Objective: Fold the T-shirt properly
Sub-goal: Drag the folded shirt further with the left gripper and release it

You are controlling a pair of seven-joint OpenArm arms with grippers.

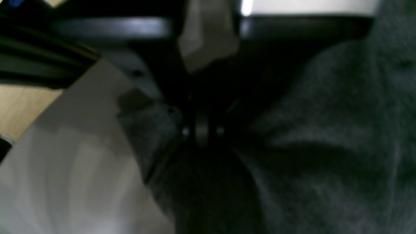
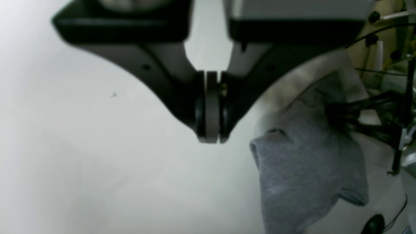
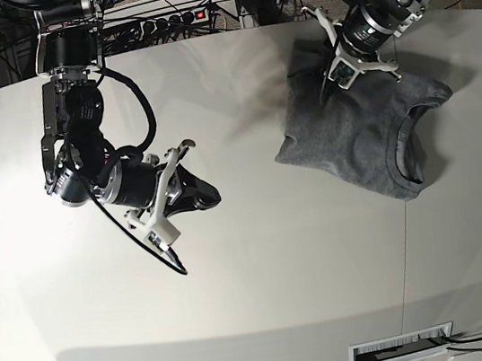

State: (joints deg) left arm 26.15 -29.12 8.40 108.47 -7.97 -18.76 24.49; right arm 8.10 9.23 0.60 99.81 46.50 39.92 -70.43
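Note:
The grey T-shirt (image 3: 357,138) lies crumpled at the far right of the white table (image 3: 267,295), its neck opening toward the right. My left gripper (image 3: 328,86) sits at the shirt's far left edge. In the left wrist view it (image 1: 203,131) is shut with dark grey cloth (image 1: 325,136) bunched around the fingertips. My right gripper (image 3: 215,199) hovers over bare table at the middle left, well apart from the shirt. In the right wrist view it (image 2: 210,136) is shut with nothing in it, and the shirt (image 2: 302,169) lies off to the right.
A power strip and cables (image 3: 171,16) run along the table's back edge. A seam (image 3: 404,238) crosses the tabletop on the right. A labelled slot (image 3: 402,349) sits at the front edge.

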